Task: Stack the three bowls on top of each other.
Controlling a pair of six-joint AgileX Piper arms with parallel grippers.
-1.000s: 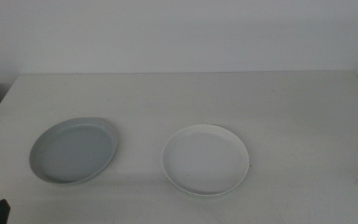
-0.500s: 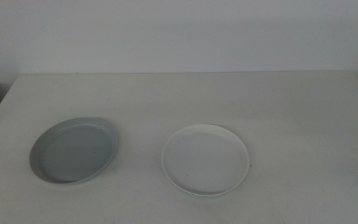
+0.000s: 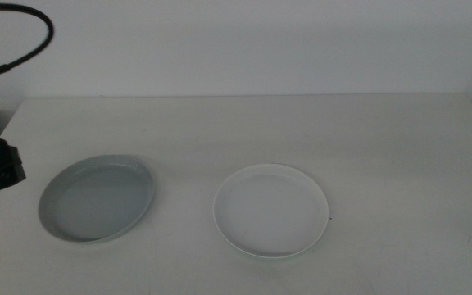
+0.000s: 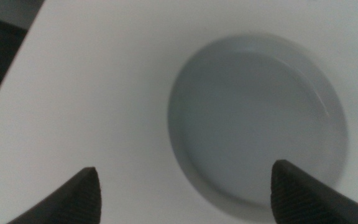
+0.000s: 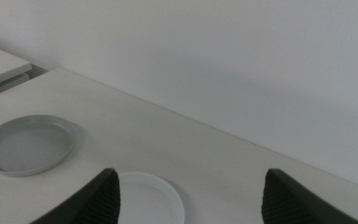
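While the left gripper [image 4: 182, 186] hangs wide open and empty left of the grey bowl [image 3: 97, 198] at table left | white bowl [image 3: 270, 211] lies well apart, centre | step: likely first pickup approach | next: descend, pinch the rim | right gripper [image 5: 188, 190] waits, open, empty.

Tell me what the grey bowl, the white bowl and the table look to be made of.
Grey bowl: probably glazed ceramic or melamine; smooth, uniform, soft sheen.
White bowl: likely the same; plain, even, thin rim.
Table: matte white, perhaps laminate; flat, no grain.
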